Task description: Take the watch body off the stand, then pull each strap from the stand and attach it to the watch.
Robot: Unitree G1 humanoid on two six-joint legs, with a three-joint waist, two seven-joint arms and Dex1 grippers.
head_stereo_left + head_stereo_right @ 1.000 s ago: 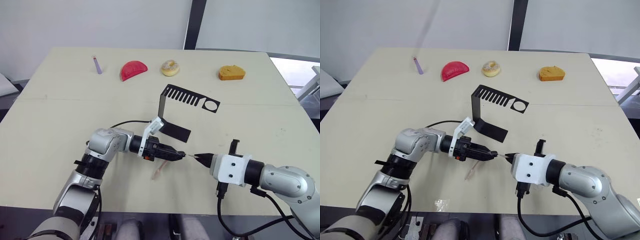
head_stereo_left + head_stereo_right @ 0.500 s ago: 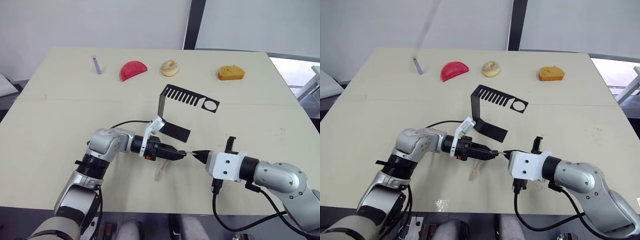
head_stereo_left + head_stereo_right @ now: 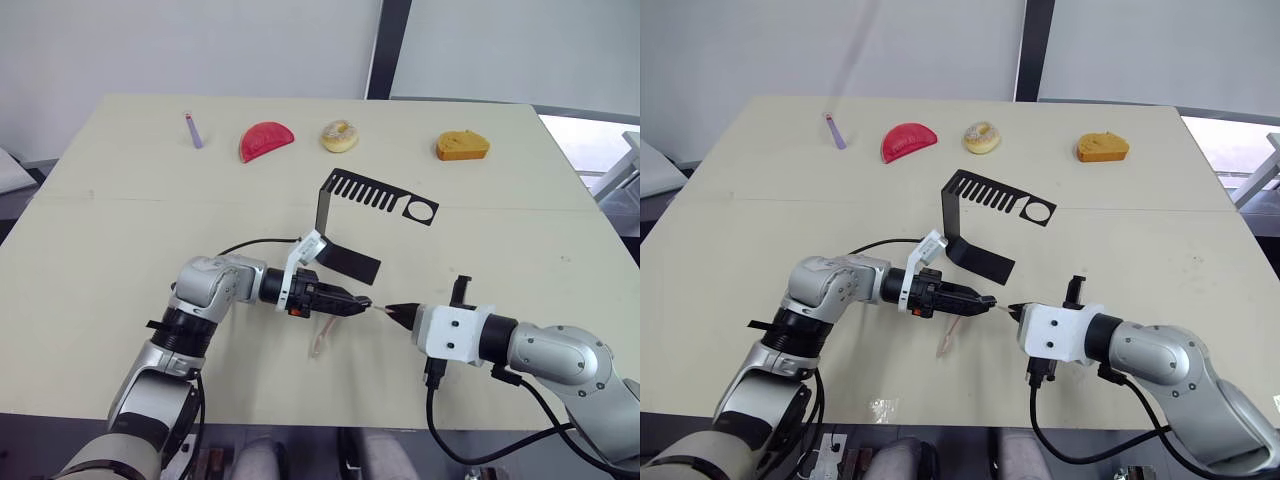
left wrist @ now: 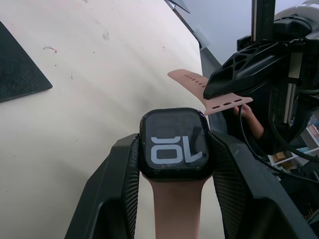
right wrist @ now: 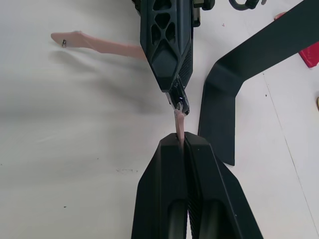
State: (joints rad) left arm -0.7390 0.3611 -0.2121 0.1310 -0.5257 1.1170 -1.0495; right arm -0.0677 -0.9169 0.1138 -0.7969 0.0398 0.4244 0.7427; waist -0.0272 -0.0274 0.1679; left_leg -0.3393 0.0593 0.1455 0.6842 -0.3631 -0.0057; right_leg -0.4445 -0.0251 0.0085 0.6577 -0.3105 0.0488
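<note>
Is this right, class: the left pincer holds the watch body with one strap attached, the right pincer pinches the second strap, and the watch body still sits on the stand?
Not quite. The watch body is off the stand, gripped in the left pincer, as the left wrist view shows. One strap is attached; the right pincer pinches the second strap.

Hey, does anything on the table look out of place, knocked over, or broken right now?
Nothing stands out. The stand sits upright mid-table. The left gripper holds the watch body with one strap already attached, and the right gripper pinches the second strap near it.
</note>
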